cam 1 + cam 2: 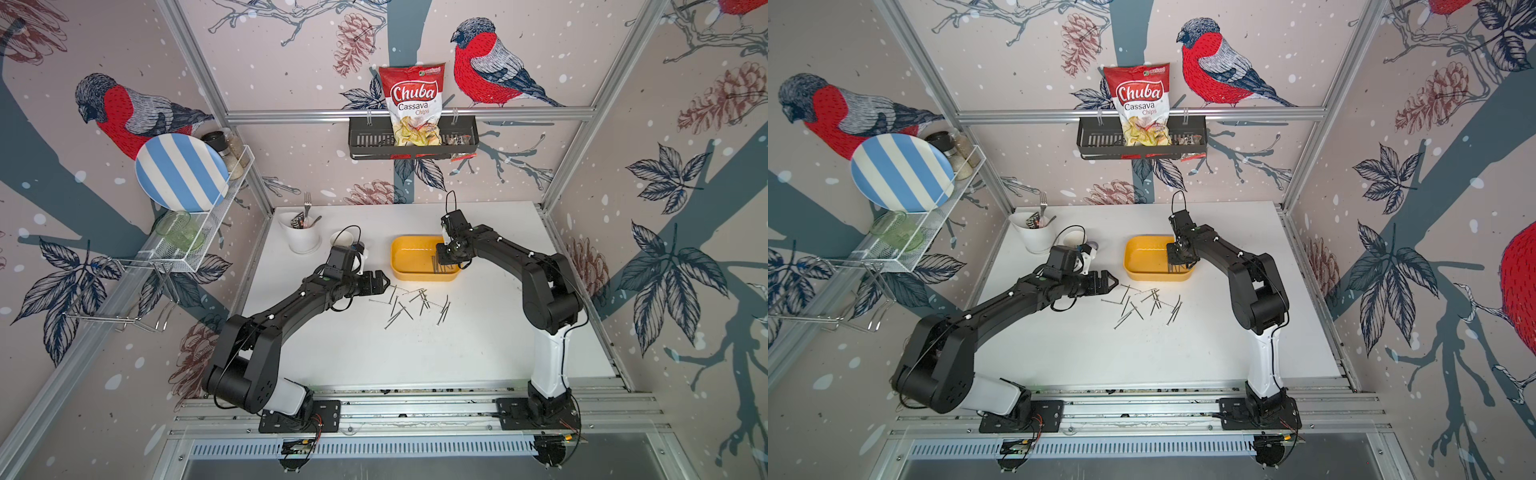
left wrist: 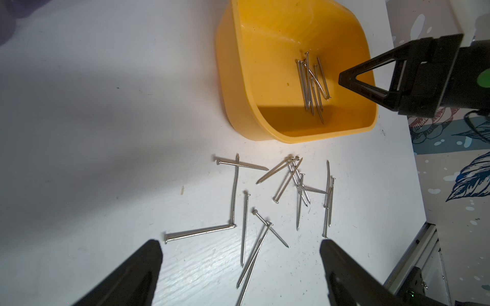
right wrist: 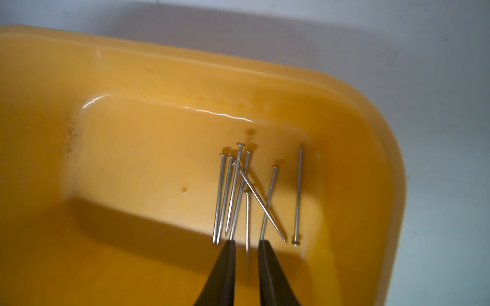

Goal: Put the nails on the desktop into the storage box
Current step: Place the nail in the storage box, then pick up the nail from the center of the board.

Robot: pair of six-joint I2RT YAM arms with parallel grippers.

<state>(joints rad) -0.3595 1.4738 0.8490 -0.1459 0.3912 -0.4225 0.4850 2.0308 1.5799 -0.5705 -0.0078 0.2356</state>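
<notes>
The only readable print is on the red-and-white snack bag (image 1: 413, 104) standing in the black wall basket (image 1: 365, 143), legible in both top views: "Chuba" in big white script on a red oval, "Cassava" in dark letters just below, "Chips" in smaller red letters under that. The green logo (image 1: 428, 72) at the bag's top edge and the small packets (image 1: 459, 140) beside it in the basket are too small to read
</notes>
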